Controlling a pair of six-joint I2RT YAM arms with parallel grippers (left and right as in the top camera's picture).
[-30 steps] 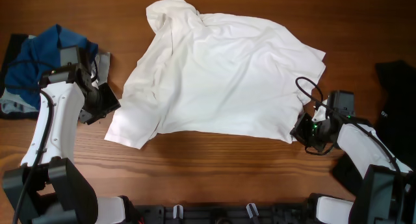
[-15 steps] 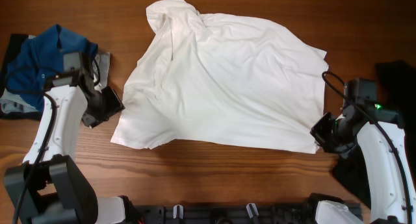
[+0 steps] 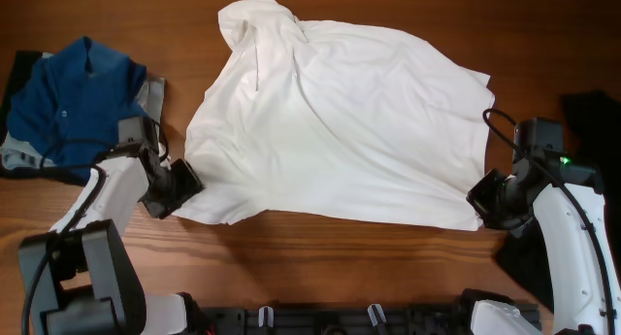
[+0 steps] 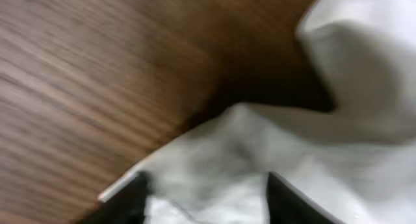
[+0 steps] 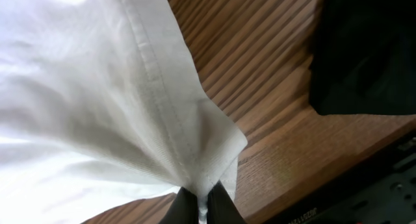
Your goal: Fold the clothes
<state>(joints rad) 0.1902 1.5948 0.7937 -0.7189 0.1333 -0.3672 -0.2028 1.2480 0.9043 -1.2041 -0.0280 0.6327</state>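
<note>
While clamped shut on the near hem corner of the white shirt (image 3: 340, 112), now holds the right gripper (image 3: 482, 201) farther out beside the black garment (image 3: 592, 121), stretching the shirt flat on the table (image 3: 320, 267), and sets the left gripper (image 3: 179, 184) (jaws apart, cloth between) down at the sleeve: spread nearly done, folding unstarted.

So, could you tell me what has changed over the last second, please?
The right fingers, shut on a lower corner of the white shirt, dragged it rightward, spreading the cloth. The left fingers swung in to the shirt's near left edge and now stand open around it. The blue garment and black garment stayed put.
</note>
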